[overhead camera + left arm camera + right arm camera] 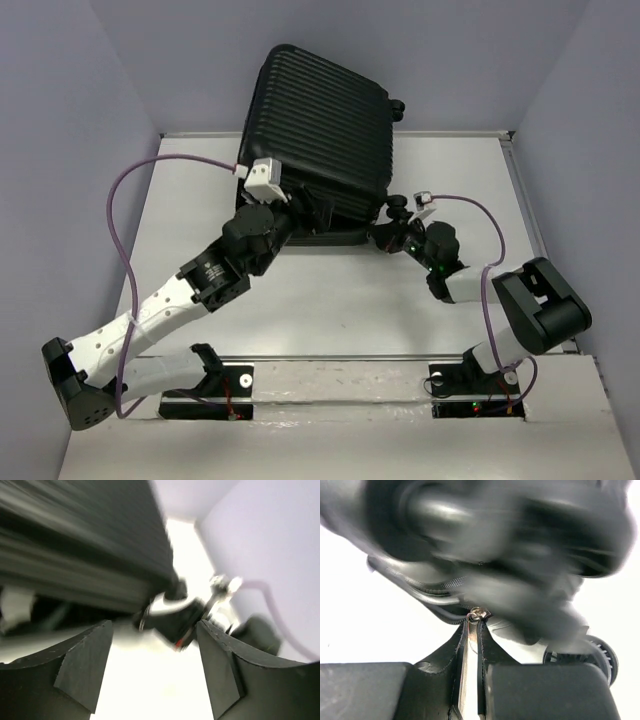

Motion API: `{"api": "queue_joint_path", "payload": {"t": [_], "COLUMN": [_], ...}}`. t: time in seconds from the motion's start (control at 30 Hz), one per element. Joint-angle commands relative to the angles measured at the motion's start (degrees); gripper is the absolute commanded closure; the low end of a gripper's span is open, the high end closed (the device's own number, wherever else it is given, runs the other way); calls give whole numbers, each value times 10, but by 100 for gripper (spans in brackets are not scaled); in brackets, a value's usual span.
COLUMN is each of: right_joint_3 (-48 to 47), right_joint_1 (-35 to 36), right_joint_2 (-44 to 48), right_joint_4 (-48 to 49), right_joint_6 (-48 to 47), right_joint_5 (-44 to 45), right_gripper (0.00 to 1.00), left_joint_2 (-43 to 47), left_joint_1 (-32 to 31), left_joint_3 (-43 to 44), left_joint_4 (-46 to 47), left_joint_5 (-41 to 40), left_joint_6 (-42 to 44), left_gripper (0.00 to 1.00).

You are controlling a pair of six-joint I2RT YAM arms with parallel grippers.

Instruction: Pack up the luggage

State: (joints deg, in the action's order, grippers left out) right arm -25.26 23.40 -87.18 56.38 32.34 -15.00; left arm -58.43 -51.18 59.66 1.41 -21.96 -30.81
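Black ribbed luggage (320,130) leaned on the tabletop (330,310), its near edge just beyond the left claw (154,627), which was spread open; the right claw (449,672) pinched its zipper pull (471,645).

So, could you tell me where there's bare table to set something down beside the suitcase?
Bare table lies between the luggage and the left wall, again toward the right wall, and just beyond the arm bases. The luggage's near edge is crowded: open left fingers, right fingers pinching the zipper pull.

Luggage (320,130) far back on table (330,310); left gripper (155,675) before its left, right gripper (470,695) on its zipper (476,614)
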Motion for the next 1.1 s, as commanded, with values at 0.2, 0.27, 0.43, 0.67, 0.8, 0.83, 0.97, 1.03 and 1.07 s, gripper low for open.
{"api": "queue_joint_path", "payload": {"t": [0.2,0.27,0.43,0.67,0.8,0.83,0.97,1.03,1.07], "right_joint_3": [8,9,16,38,44,45,56,63,65], "right_joint_1": [38,38,38,38,38,38,38,38,38], "right_joint_2": [21,24,37,34,46,48,54,60,63], "right_joint_4": [-53,-59,-65,-31,-35,-35,-22,-19,-19], "right_joint_6": [-10,-10,-9,12,12,12,19,20,19], "right_joint_5": [-87,-82,-71,-78,-76,-78,-82,-81,-80], "right_gripper": [93,93,93,93,93,93,93,93,93], "left_joint_2": [139,88,-68,-230,-275,-280,-320,-325,-327], "left_joint_1": [-4,-5,-36,-60,-60,-60,-59,-59,-59], "left_joint_3": [-79,-60,-26,92,122,125,145,139,136], "left_joint_4": [-147,-139,-31,16,37,42,48,63,68], "left_joint_5": [-76,-7,145,168,143,138,102,75,64], "left_joint_6": [-87,-80,-74,-40,-36,-37,-35,-38,-39], "left_gripper": [15,15,16,19,25,25,30,30,30]}}
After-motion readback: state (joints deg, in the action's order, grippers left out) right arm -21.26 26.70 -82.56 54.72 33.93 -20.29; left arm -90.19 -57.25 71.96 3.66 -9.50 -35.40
